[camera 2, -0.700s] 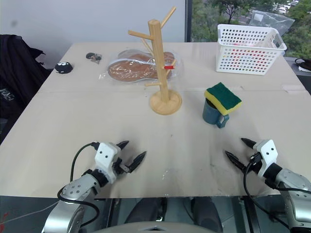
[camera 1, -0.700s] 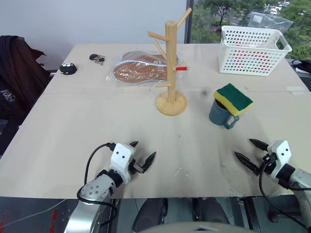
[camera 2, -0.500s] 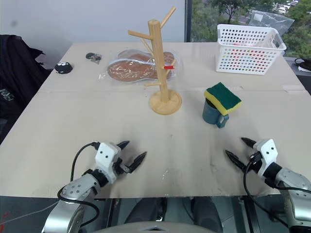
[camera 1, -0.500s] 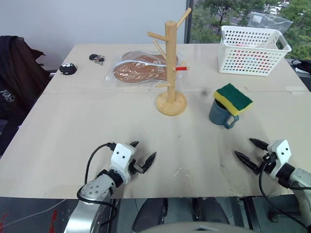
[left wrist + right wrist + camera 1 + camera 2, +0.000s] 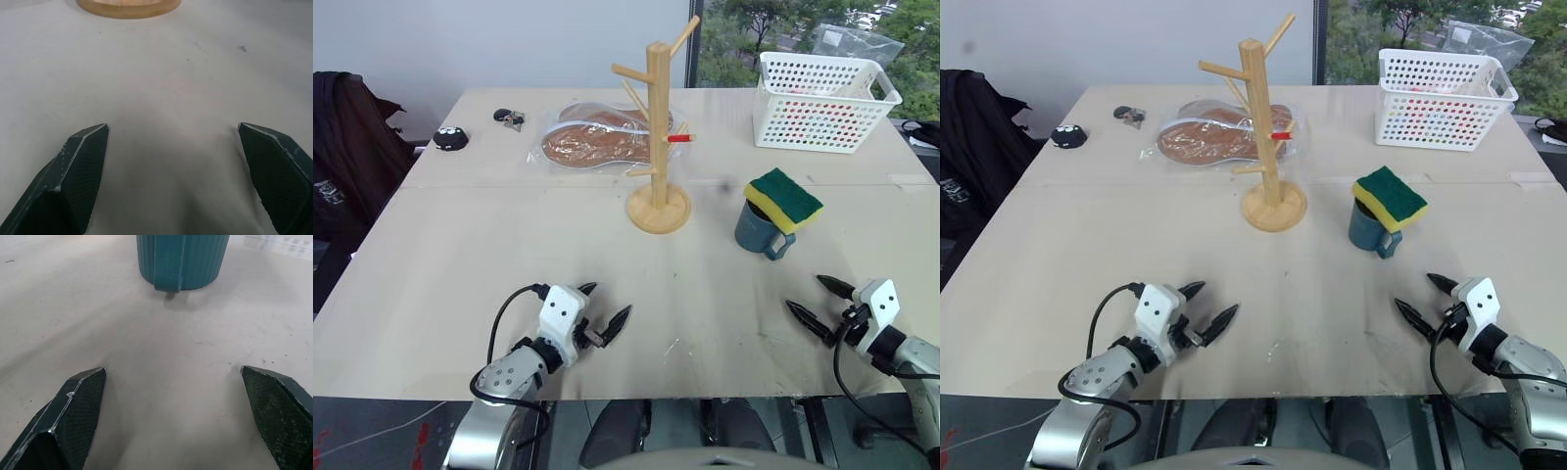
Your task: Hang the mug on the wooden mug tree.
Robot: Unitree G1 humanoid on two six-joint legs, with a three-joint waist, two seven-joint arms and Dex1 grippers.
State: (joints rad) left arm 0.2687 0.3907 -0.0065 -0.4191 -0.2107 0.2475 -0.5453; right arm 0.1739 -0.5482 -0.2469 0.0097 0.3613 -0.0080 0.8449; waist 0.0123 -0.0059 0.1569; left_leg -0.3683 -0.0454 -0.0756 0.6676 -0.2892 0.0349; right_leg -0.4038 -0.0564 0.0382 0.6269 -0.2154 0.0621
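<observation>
We see a pale worktop (image 5: 489,245) carrying the wooden mug tree (image 5: 657,147), the mug (image 5: 762,231) right of it, a white basket (image 5: 822,101), bagged brown insoles (image 5: 597,139), keys (image 5: 509,118), and a small black object (image 5: 450,139).

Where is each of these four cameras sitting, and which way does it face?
Left and right eye views: on the head, looking down over the table; both arms show.
Left wrist view: along the open left end effector, facing the wooden mug tree.
Right wrist view: along the open right end effector, facing the mug.
Shared: eye views also show the mug, sponge-topped.
</observation>
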